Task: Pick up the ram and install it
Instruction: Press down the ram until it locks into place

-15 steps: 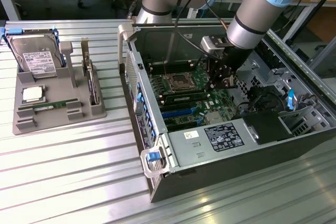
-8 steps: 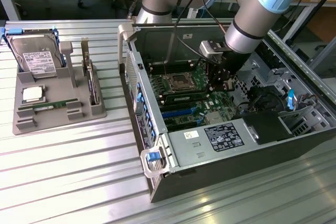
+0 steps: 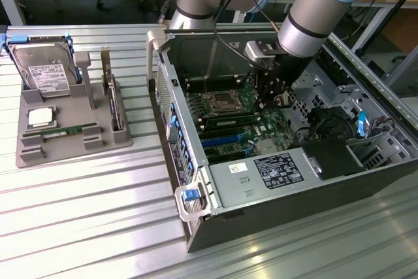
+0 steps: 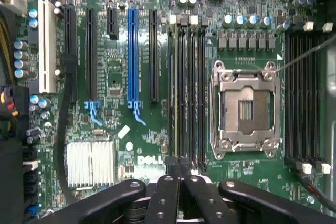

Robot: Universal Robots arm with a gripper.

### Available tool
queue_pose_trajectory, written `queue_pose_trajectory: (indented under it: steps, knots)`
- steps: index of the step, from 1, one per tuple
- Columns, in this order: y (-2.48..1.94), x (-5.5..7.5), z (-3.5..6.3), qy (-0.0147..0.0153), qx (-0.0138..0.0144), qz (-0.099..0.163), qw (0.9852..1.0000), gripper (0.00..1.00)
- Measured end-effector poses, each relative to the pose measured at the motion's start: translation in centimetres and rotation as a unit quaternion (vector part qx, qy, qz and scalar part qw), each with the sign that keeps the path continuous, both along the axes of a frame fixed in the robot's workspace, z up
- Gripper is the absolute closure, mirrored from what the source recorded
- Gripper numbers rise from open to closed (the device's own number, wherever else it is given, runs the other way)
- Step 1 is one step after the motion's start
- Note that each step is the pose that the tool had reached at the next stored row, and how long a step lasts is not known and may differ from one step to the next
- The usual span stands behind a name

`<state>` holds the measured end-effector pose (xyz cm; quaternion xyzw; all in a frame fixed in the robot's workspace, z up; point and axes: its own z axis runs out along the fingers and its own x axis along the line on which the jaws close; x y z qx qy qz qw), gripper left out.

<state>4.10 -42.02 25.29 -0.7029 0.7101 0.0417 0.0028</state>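
- Exterior view: black fingers [image 3: 273, 98] inside the case [image 3: 261, 227]. One thin green ram [image 3: 228, 123] stands on edge in the board [image 3: 271, 127], its long axis running away from them. A spare ram [image 3: 62, 132] stands on edge, well apart.
- Wrist view: fingers [image 4: 174, 163] pressed together over four black slots [image 4: 202, 87], beside one square silver socket [image 4: 244, 109].

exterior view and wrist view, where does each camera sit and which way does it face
Exterior view: off the arm, raised, looking down at a slant on the open computer case and grey tray; the arm and gripper reach into the case.
Wrist view: on the wrist, looking straight down onto the motherboard; the shut gripper's black fingers show.
Shared: the processor socket and the memory slots beside it.
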Motion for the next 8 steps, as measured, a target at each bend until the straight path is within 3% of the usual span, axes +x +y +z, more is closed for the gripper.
queue_pose_trajectory:
  steps: [2,8]
  knots:
    - [0.0,-0.7,0.04,-0.0015,0.0,0.0,1.0,0.89]
    - [0.0,-5.2,0.06,-0.0062,0.0,0.0,1.0,0.89]
